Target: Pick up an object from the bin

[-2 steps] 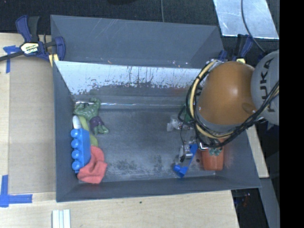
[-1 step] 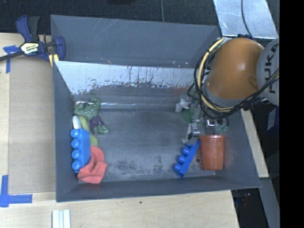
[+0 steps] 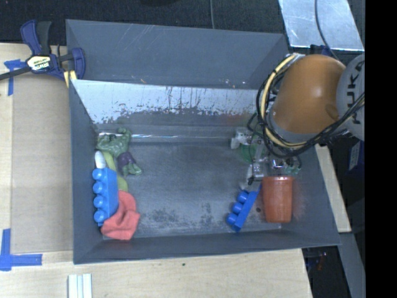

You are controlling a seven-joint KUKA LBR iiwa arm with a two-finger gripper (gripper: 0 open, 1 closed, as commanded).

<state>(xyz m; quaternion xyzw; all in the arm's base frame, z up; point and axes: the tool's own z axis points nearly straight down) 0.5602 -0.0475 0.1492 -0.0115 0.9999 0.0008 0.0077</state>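
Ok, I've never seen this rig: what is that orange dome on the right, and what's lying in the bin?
One camera looks down into a grey metal bin. The orange dome with cables is a cover on the robot arm's wrist, reaching in from the right. Below it the gripper hangs beside a small blue studded plastic brick and a reddish-brown cylinder. On the left lies a heap: a green toy figure, a longer blue studded block and a crumpled pink cloth. Whether anything is held, I cannot tell.
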